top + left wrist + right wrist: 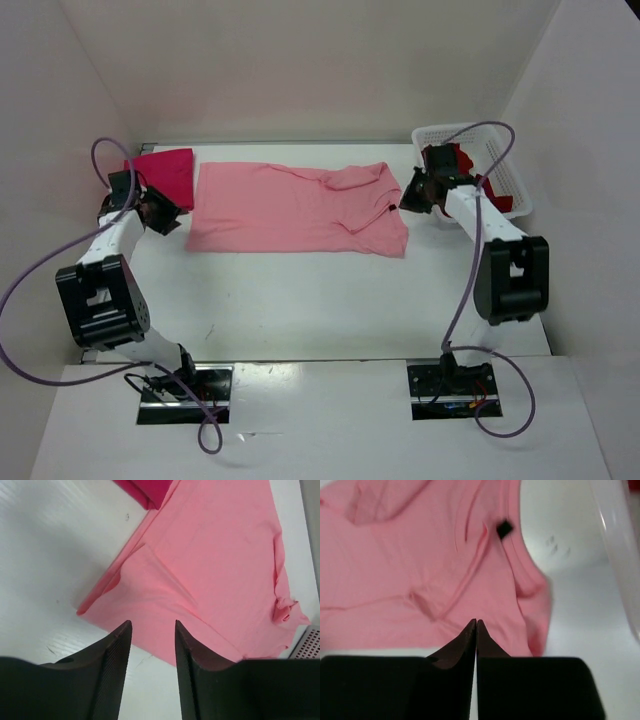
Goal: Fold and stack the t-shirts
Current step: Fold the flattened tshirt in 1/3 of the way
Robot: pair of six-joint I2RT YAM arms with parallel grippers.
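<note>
A: So, status on the fold-and-stack?

B: Roughly a third is judged done. Near side first: nothing is held by either arm. The left gripper [152, 625] is seen with its jaws parted to a moderate gap, empty, over the near-left corner of the light pink t-shirt [290, 210]. The right gripper [476, 622] is seen with its jaws pressed together tip to tip, no cloth pinched, just over the collar end of the same shirt.

A: Shirt condition?

B: It is spread lengthwise across the middle of the table [330, 300], hem to the left, collar to the right, with the black neck label [504, 528] showing. The sleeves appear tucked in, so a first lengthwise fold may have been made, but that can't be confirmed. Rumpling is noted at the collar end. Not compact yet.

A: And farther back?

B: Far left: the magenta t-shirt [165, 172] is laid as a small neat rectangle just beside the light pink hem, possibly touching it. It is counted as folded. Far right: the dark red t-shirt [462, 158] is bunched in the white perforated basket [520, 195], not yet taken out.

A: Remaining?

B: Light pink to be folded down and placed on the magenta. Dark red to be pulled out, spread, folded and stacked. No stack has been built yet.
</note>
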